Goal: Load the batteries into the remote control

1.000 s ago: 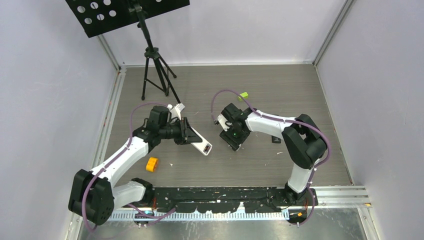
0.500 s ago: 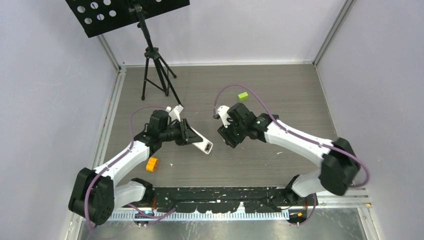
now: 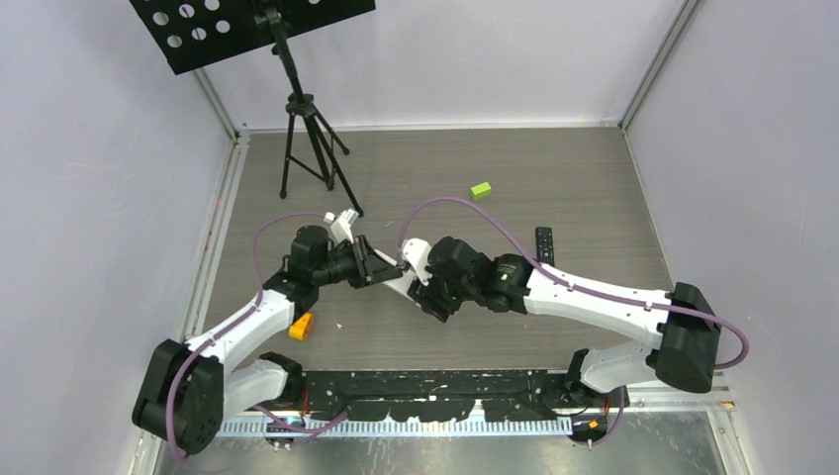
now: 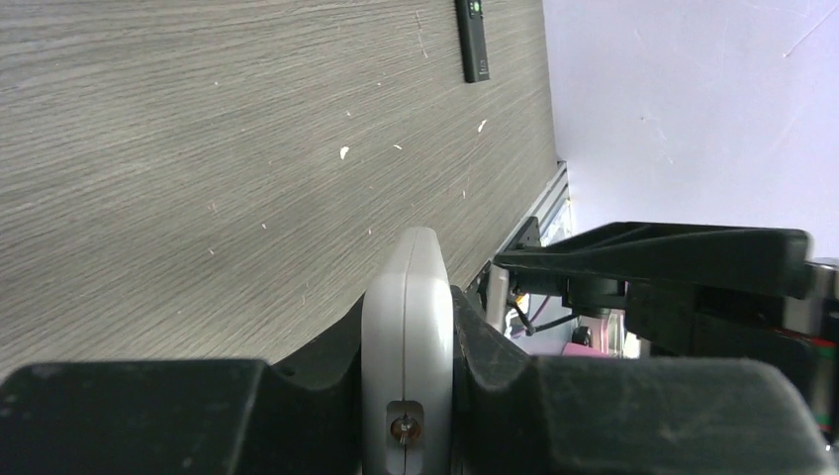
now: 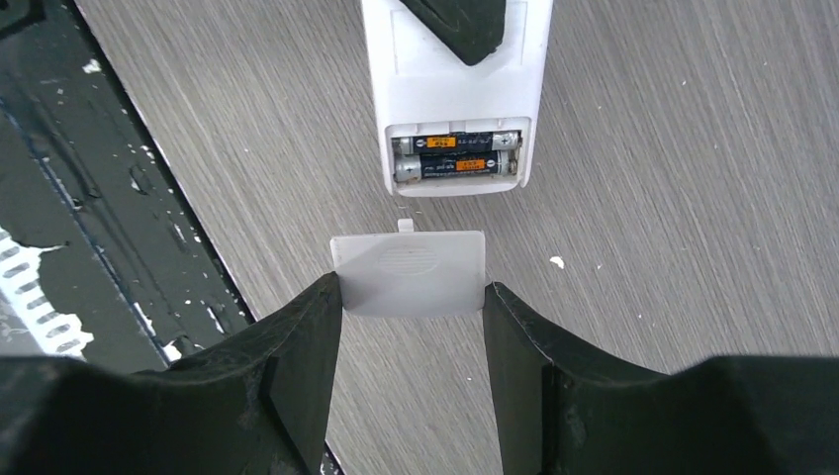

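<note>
My left gripper (image 3: 373, 269) is shut on a white remote control (image 3: 397, 283) and holds it above the table; in the left wrist view the remote (image 4: 408, 327) shows edge-on between the jaws. In the right wrist view the remote (image 5: 455, 89) has its battery bay open, and two dark batteries (image 5: 457, 156) with orange labels lie side by side in it. My right gripper (image 5: 411, 297) is shut on the white battery cover (image 5: 411, 274), held just short of the bay's end. In the top view the right gripper (image 3: 431, 297) meets the remote's near end.
A black remote (image 3: 545, 243) lies on the table to the right and also shows in the left wrist view (image 4: 473, 40). A lime-green block (image 3: 481, 189) sits at the back. An orange block (image 3: 300, 326) lies by the left arm. A tripod (image 3: 307, 148) stands back left.
My right arm has swung left and nearer, bringing the cover up to the remote's open end. The left gripper with the remote has barely moved.
</note>
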Controlling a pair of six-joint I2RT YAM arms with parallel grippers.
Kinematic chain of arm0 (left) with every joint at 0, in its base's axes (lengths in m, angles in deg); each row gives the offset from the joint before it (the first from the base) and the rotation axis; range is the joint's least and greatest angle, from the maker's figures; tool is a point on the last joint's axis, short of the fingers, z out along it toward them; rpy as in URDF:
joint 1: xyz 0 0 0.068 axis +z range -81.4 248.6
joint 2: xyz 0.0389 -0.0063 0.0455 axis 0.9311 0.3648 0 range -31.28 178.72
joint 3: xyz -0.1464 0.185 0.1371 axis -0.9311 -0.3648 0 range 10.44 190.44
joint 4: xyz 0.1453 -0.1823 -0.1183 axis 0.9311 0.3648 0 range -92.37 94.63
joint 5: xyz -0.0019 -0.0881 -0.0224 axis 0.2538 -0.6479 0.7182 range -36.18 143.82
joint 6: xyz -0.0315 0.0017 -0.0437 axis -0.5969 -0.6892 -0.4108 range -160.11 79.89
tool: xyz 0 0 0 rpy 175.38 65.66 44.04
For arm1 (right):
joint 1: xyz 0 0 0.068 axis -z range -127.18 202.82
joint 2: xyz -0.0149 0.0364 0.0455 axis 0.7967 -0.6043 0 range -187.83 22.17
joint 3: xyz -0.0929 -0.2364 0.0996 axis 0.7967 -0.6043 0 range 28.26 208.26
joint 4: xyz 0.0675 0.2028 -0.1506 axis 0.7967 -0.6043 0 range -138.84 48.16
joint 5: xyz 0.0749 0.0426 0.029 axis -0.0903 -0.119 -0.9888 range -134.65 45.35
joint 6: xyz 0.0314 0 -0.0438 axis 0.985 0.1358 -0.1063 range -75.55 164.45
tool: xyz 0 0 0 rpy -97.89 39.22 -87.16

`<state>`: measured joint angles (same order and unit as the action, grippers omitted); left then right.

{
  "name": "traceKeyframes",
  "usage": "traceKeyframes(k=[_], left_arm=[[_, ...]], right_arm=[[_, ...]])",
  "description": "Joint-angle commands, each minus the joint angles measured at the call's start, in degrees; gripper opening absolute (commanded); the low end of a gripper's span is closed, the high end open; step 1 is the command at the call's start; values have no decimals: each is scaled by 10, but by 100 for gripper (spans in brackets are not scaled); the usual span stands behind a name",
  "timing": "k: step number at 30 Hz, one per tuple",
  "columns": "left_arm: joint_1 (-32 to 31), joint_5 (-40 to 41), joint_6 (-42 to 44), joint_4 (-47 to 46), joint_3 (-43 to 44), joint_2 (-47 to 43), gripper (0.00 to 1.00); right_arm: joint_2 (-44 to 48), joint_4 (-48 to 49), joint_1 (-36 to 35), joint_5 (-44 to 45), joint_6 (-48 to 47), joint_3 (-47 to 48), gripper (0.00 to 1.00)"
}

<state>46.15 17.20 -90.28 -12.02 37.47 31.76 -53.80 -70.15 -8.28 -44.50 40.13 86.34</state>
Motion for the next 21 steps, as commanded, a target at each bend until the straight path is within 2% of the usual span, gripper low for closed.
traceKeyframes(k=[1,8,21], left_arm=[[2,1,0,-41,-9,-36,0],[2,-20,-2,-41,-14,-38,0],[2,-38,5,-44,-15,-38,0]], right_arm=[[-21,14,-6,39,1,31,48],[-48,35,-16,68,3,41,48],[-70,46,-19,57,-2,57,48]])
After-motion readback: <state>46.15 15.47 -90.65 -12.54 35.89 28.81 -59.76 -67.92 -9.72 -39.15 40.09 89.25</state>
